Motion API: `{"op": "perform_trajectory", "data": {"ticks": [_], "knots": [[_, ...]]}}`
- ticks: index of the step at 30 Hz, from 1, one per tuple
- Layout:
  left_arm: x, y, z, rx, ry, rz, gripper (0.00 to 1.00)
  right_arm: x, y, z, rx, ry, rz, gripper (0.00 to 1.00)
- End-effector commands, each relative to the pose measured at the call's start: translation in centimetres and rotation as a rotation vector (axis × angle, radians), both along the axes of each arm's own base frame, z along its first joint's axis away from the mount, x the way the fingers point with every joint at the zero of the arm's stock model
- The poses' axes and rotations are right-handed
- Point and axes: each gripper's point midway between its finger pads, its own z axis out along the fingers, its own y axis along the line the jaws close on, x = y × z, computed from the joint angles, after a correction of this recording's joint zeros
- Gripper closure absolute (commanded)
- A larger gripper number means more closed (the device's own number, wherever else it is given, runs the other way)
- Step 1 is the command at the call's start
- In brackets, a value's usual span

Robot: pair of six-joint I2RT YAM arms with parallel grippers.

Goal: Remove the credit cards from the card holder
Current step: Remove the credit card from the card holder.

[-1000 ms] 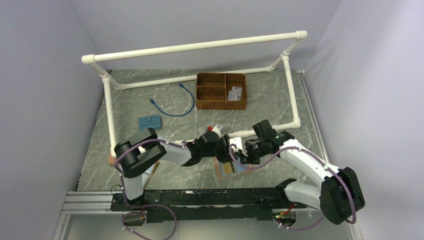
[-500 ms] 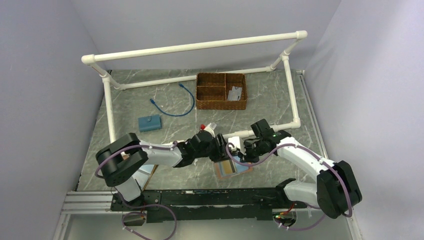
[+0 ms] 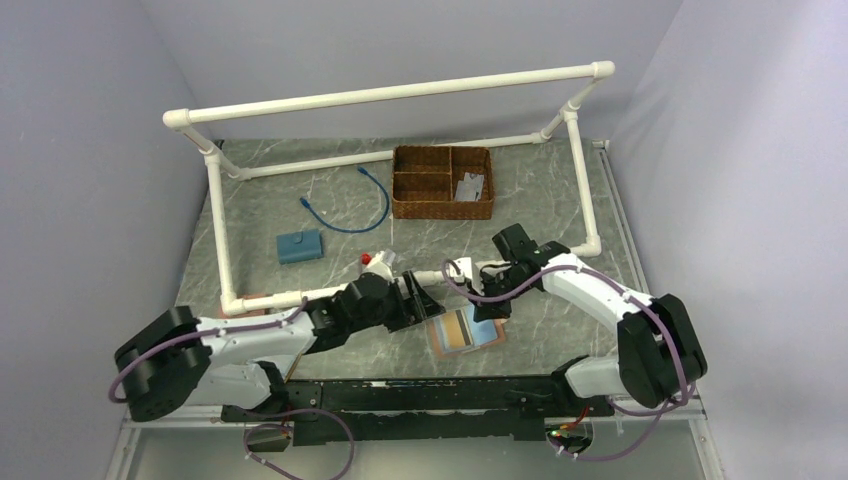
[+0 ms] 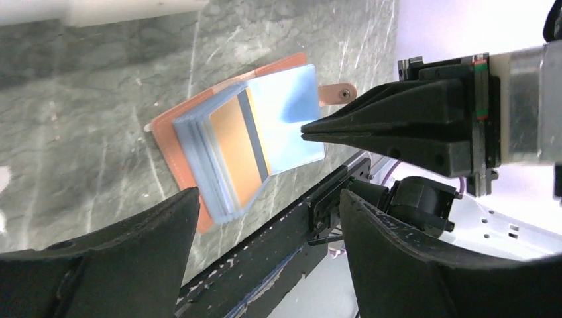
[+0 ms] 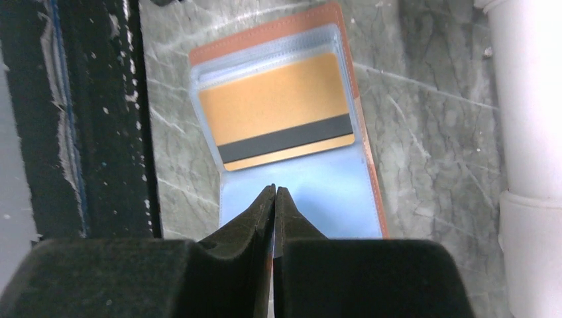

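Observation:
The card holder [image 3: 488, 332] lies open on the table near the front rail, with reddish-brown leather outside and pale blue lining [image 5: 331, 192] inside. One of the credit cards [image 5: 278, 112], tan-orange with a black stripe, sits in its clear sleeve [image 4: 235, 149]. My right gripper [image 5: 274, 189] is shut, its tips over the blue lining just beside the card [image 3: 490, 310]. I cannot tell if the tips touch the lining. My left gripper [image 4: 265, 252] stands wide open to the left of the holder [image 3: 420, 300] with nothing between its fingers.
A white pipe frame [image 3: 400, 95] spans the table; its low bar [image 5: 530, 99] runs just behind the holder. Farther back are a wicker basket [image 3: 442, 182], a blue cable [image 3: 350, 205] and a small blue wallet [image 3: 299, 245]. The black base rail [image 3: 420, 395] borders the near edge.
My left arm has drawn back to the left, away from the holder, and its jaws have opened wider. The right gripper stays shut and has shifted slightly over the lining.

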Motion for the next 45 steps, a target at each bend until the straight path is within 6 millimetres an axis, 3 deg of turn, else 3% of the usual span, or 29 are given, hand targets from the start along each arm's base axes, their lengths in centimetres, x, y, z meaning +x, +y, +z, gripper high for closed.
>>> {"op": "perform_trajectory", "data": {"ticks": [1,7,12,14,17,22,29,40,45], "knots": [[0.6,2.0,0.8,-0.046,-0.070,0.069,0.17,-0.5,1.7,2.1,0.081,0.110,-0.023,0.94],[-0.3,2.3,3.4,-0.197,-0.204,0.006,0.24,-0.9,2.6,2.3,0.104,0.211,-0.052,0.94],[-0.3,0.7,4.6,-0.207,-0.273,-0.057,0.31,-0.1,2.2,1.1,0.045,0.222,-0.124,0.93],[-0.2,-0.1,4.5,-0.201,-0.282,-0.069,0.38,0.2,2.0,0.6,0.021,0.222,-0.146,0.93],[-0.2,-1.3,3.4,-0.192,-0.258,-0.087,0.47,0.7,1.8,0.0,-0.010,0.221,-0.166,0.93],[-0.8,-2.8,1.1,-0.172,-0.181,-0.115,0.54,1.1,1.4,-1.0,-0.063,0.200,-0.180,0.93],[-1.5,-3.4,-1.8,-0.095,-0.093,-0.115,0.53,1.2,1.5,-1.8,-0.100,0.164,-0.181,0.93],[-1.6,-3.4,-3.9,-0.058,-0.023,-0.094,0.53,1.0,1.9,-2.7,-0.147,0.159,-0.173,0.93],[-1.6,-3.6,-3.9,-0.054,-0.022,-0.102,0.53,0.8,1.9,-3.3,-0.175,0.161,-0.167,0.93]]}}
